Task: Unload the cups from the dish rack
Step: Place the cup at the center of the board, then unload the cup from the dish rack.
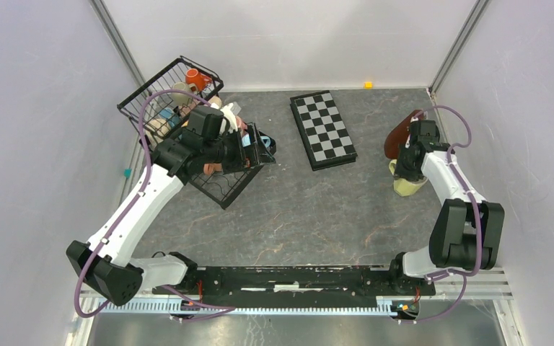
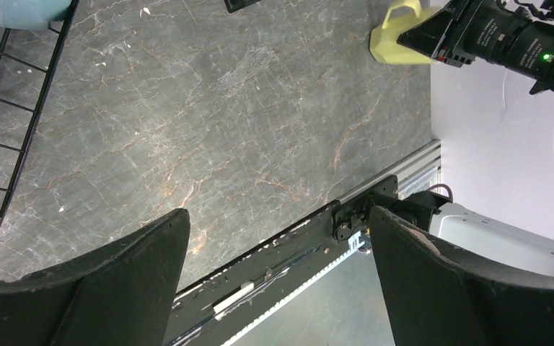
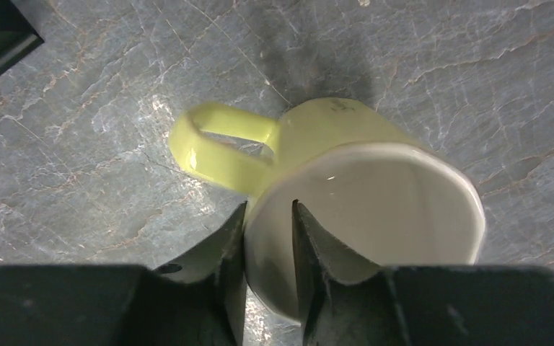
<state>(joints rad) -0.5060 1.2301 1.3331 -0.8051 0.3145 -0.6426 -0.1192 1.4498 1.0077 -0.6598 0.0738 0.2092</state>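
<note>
The black wire dish rack (image 1: 160,83) stands at the back left with several cups in it, among them an orange cup (image 1: 198,78) and a cream cup (image 1: 182,90). My left gripper (image 1: 263,148) hovers at the rack's right end, wide open and empty (image 2: 278,213); the rack's edge (image 2: 38,108) and a light blue cup (image 2: 22,11) show at the left of its view. A yellow cup (image 1: 410,187) stands upright on the table at the right. My right gripper (image 3: 269,205) straddles that cup's rim (image 3: 332,122), one finger inside and one outside, jaws narrowly apart.
A black-and-white checkerboard (image 1: 323,130) lies at the back centre. A dark reddish-brown object (image 1: 398,137) sits just behind the right gripper. Grey walls close in on three sides. The arms' base rail (image 1: 296,277) runs along the near edge.
</note>
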